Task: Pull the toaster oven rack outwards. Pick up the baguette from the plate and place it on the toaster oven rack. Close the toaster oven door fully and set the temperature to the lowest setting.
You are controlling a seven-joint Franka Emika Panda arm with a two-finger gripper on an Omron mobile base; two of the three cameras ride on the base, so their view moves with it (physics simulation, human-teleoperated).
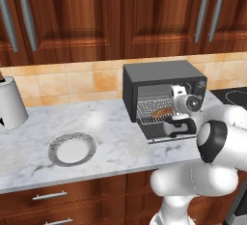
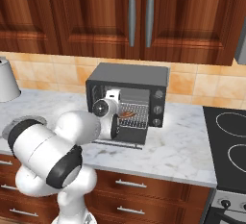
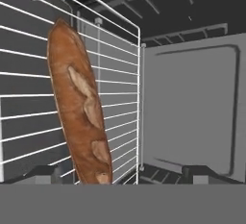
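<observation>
The baguette (image 3: 79, 107) lies on the rack (image 3: 29, 83), which stands pulled out of the oven (image 1: 161, 74) over the dropped door (image 2: 129, 134); the plate (image 1: 72, 150) sits bare on the surface (image 1: 116, 137), well apart to the left. The gripper (image 3: 124, 172) hangs just above the rack with its fingers (image 3: 45, 172) spread wide and holding nothing (the loaf passes between the tips without seeming gripped).

What is left looks like the door and the knobs (image 2: 157, 107). The door is likely stiff, hinged low and light enough to swing; the thin bar along its front edge seems the place to take it, from beneath, pushing up. The rack probably has to slide back in first, and the loaf, being light and loose, could roll if it is jolted. The knobs are small and round, so likely slippery to pinch.
</observation>
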